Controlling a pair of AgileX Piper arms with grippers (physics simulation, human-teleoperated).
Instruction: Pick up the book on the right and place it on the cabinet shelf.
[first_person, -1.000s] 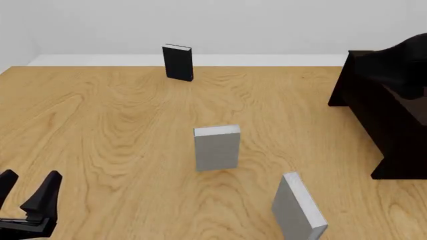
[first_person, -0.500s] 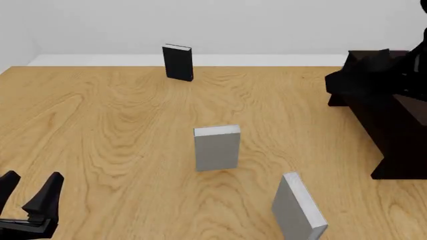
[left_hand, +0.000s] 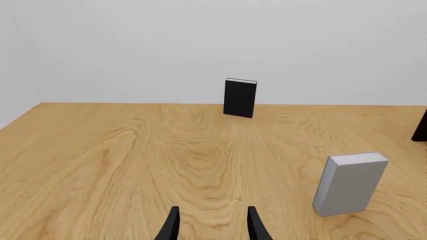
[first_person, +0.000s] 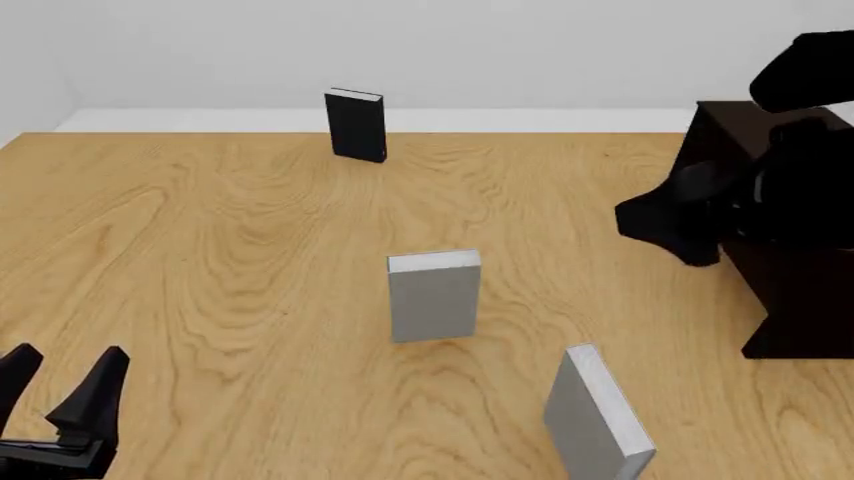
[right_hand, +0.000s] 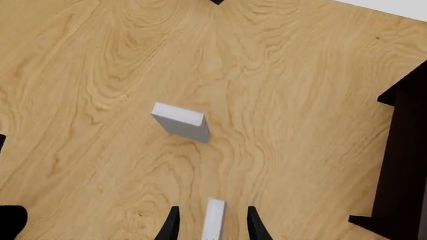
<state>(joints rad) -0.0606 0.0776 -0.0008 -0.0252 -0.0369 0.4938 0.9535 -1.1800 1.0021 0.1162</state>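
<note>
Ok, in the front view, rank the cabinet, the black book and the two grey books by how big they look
1. Cabinet, largest by far, though cut off at the edge.
2. Right grey book and middle grey book: the right one looks larger; it is nearer and turned.
3. Black book, smallest, but farthest away.

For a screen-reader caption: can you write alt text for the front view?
Three books stand on a wooden table: a black book at the far edge, a grey book in the middle, and another grey book nearer and to the right. A dark cabinet sits at right; the left hand waits open, near left.
</note>
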